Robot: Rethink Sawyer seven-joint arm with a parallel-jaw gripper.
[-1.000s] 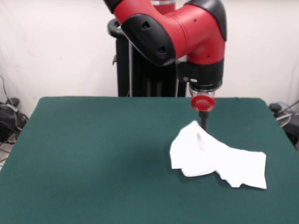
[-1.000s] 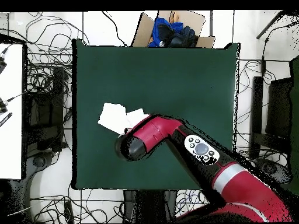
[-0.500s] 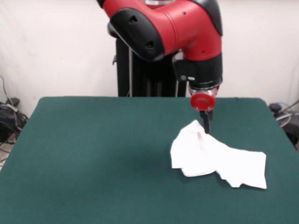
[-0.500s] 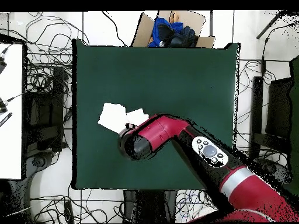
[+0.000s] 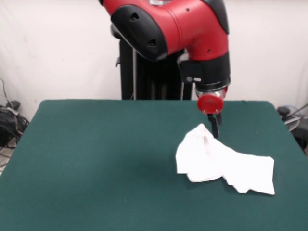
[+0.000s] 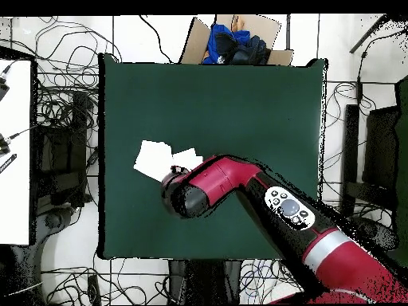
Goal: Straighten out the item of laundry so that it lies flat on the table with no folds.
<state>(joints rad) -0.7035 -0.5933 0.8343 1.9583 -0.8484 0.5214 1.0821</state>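
The item of laundry (image 5: 221,161) is a white, crumpled shirt lying on the right part of the dark green table (image 5: 96,159), plain side up, with folds and a raised peak at its far end. In the overhead view the item of laundry (image 6: 155,159) shows at the table's (image 6: 239,103) left, partly covered by the arm. My gripper (image 5: 215,127) hangs below a red disc, its tip right at the shirt's raised far peak. Whether it holds the cloth cannot be made out. From overhead the arm's wrist (image 6: 185,195) hides the gripper.
A cardboard box with blue cloth (image 6: 235,40) sits just beyond the table's top edge in the overhead view. Cables (image 6: 64,103) cover the floor on the left, beside a white surface (image 6: 14,151). The black pedestal (image 5: 144,72) stands behind the table.
The arm has swung a little, carrying the gripper slightly right and higher at the shirt's far peak. The shirt's shape looks the same.
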